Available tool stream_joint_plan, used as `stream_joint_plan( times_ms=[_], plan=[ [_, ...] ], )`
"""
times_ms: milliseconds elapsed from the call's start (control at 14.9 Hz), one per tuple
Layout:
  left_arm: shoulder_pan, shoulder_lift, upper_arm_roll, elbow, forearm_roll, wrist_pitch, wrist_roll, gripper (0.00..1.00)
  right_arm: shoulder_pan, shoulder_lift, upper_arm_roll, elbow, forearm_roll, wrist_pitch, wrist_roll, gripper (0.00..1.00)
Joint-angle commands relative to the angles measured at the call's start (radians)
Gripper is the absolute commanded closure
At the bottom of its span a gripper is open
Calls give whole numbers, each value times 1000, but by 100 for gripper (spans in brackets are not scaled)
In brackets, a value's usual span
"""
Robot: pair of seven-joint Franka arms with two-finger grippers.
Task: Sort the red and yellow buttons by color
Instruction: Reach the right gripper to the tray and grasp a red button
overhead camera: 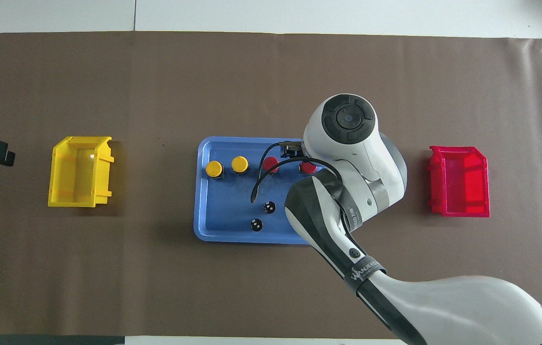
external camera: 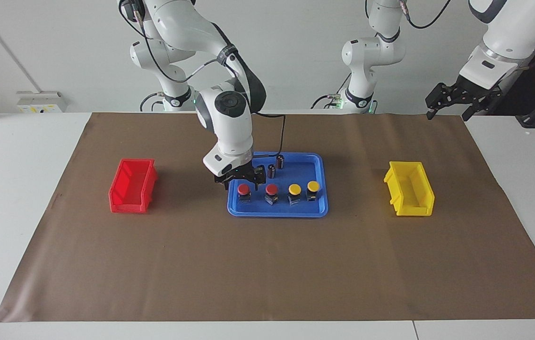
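Note:
Two red buttons and two yellow buttons stand in a row in the blue tray, along its side farther from the robots. My right gripper is open and low over the red button nearest the right arm's end of the tray, with both fingers still above its cap. In the overhead view the right wrist covers part of that button; the other red button and the yellow buttons show. My left gripper waits open, raised at the left arm's end of the table.
Two small dark cylinders stand in the tray, nearer to the robots than the buttons. A red bin sits toward the right arm's end of the table, a yellow bin toward the left arm's end. Brown paper covers the table.

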Motion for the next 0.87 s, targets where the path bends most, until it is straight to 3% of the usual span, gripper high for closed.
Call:
stream_joint_plan(
  times_ms=[0, 605, 807],
  plan=[
    [-2, -28, 8, -27, -15, -6, 9, 0, 22, -19, 1, -66, -23, 47, 17, 10],
    [-1, -29, 10, -29, -12, -15, -24, 0, 19, -18, 1, -107, -41, 109, 2, 28],
    [-17, -58, 5, -81, -12, 5, -61, 0, 13, -18, 1, -107, -52, 109, -1, 57]
  ],
)
